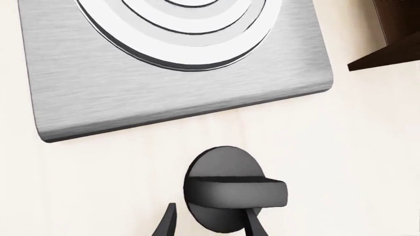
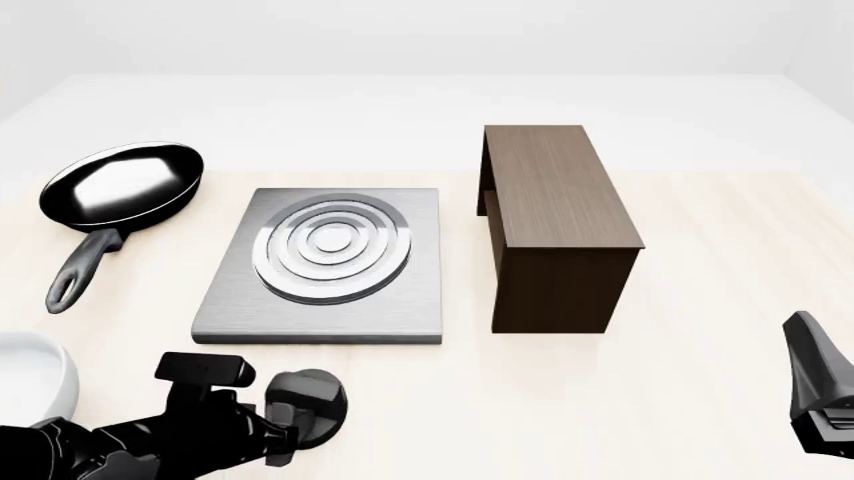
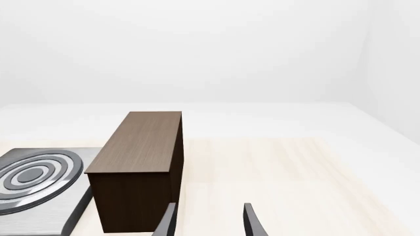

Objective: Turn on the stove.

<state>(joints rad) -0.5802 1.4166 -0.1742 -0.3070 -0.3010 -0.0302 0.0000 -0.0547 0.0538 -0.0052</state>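
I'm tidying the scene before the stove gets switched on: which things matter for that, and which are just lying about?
For the job:
stove
knob
left hand, fingers on either side of the knob

Lying about:
frying pan
cabinet
white bowl
right hand, idle

pan [image 2: 123, 183] left of stove [image 2: 327, 265], cabinet [image 2: 554, 225] right, knob [image 2: 310, 403] in front.

Grey ringed stove [image 2: 322, 268] lies flat; black knob [image 1: 226, 188] apparently near its front edge.
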